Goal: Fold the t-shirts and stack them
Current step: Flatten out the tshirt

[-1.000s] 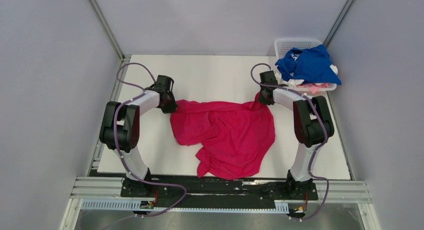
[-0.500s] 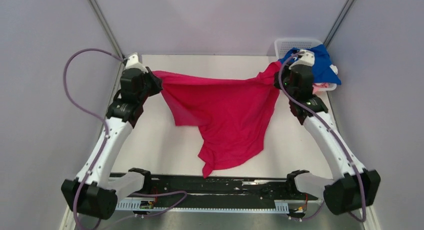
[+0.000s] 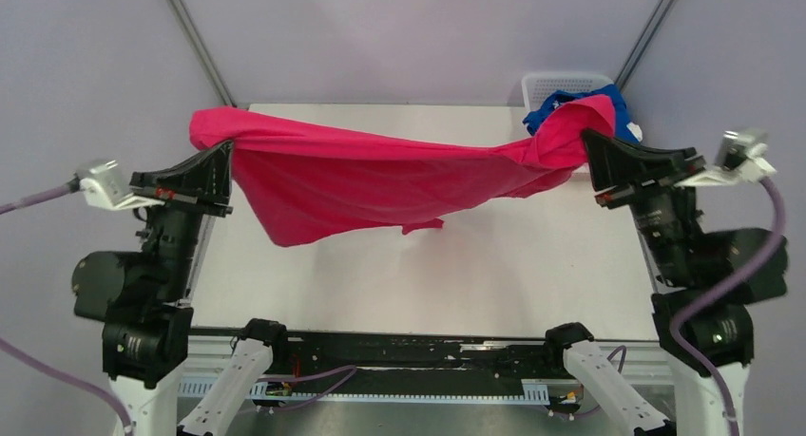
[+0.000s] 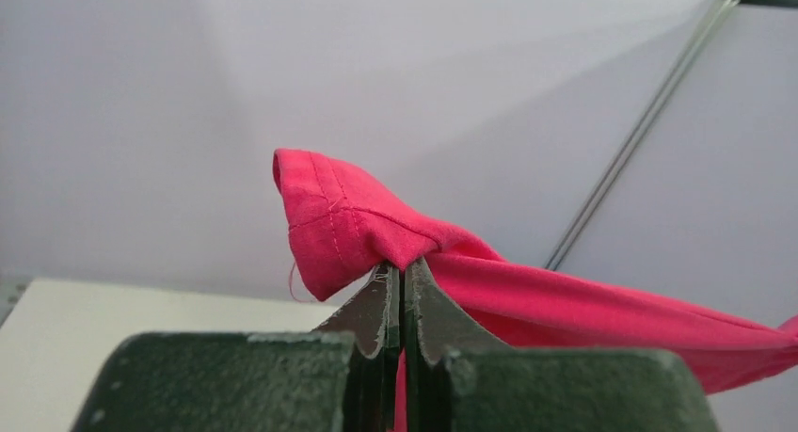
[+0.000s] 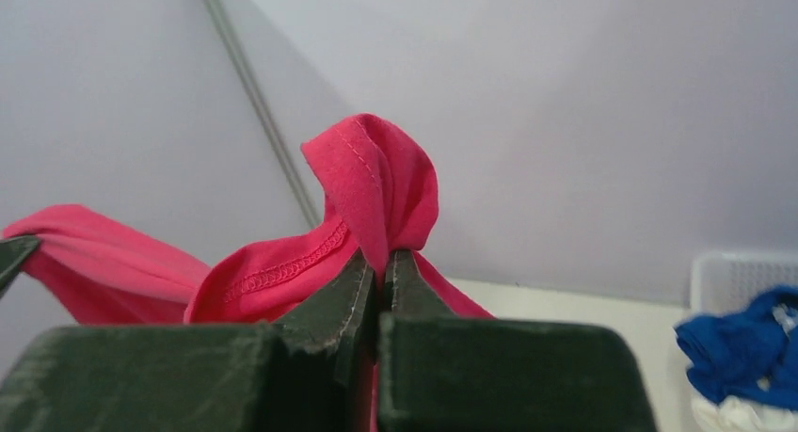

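A magenta-red t-shirt hangs stretched in the air between both arms, high above the table, sagging in the middle. My left gripper is shut on its left end, and the wrist view shows a hemmed corner of the red t-shirt bunched above the left gripper. My right gripper is shut on the other end, with a stitched fold of the red t-shirt pinched in the right gripper. A royal blue t-shirt lies in the basket behind it.
A white lattice basket stands at the table's far right corner, holding the blue shirt and white cloth. The white table lies below the hanging shirt. Frame posts run up the back corners.
Both arms have risen and swung outward, lifting the red t-shirt off the table until it hangs spread between them. The right gripper closed on its edge about a second ago.
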